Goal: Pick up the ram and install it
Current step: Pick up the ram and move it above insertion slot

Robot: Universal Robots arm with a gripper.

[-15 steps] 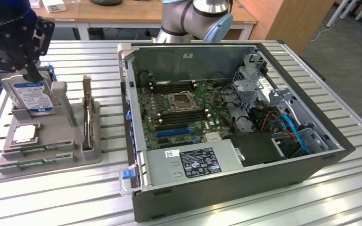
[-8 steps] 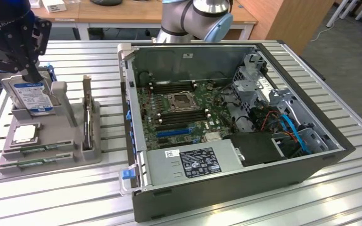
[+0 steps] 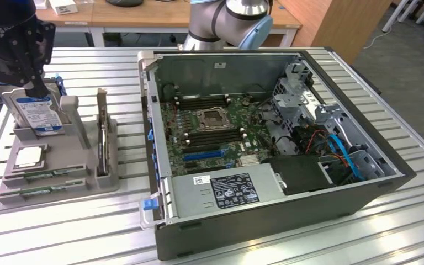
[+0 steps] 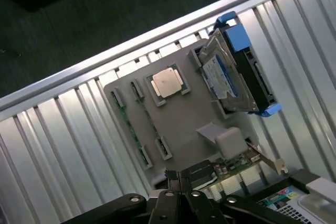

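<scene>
Two ram sticks (image 3: 44, 175) lie flat in the front slots of the grey parts holder (image 3: 72, 160) at the exterior view's left. In the wrist view one ram stick (image 4: 129, 125) shows as a long green strip along the holder's (image 4: 184, 119) edge. My gripper (image 3: 39, 88) hangs over the back of the holder, just above the upright hard drive (image 3: 37, 115), well apart from the ram. Its fingers (image 4: 177, 178) are pressed together, shut on nothing. The open computer case (image 3: 271, 149) with its motherboard memory slots (image 3: 197, 101) lies at the exterior view's right.
The holder also carries a square silver processor (image 3: 29, 156) (image 4: 167, 82), the blue-labelled hard drive (image 4: 226, 74) and an upright expansion card (image 3: 104, 135) (image 4: 247, 156). All of it rests on a ribbed metal table (image 3: 72, 232). The arm's base (image 3: 231, 22) stands behind the case.
</scene>
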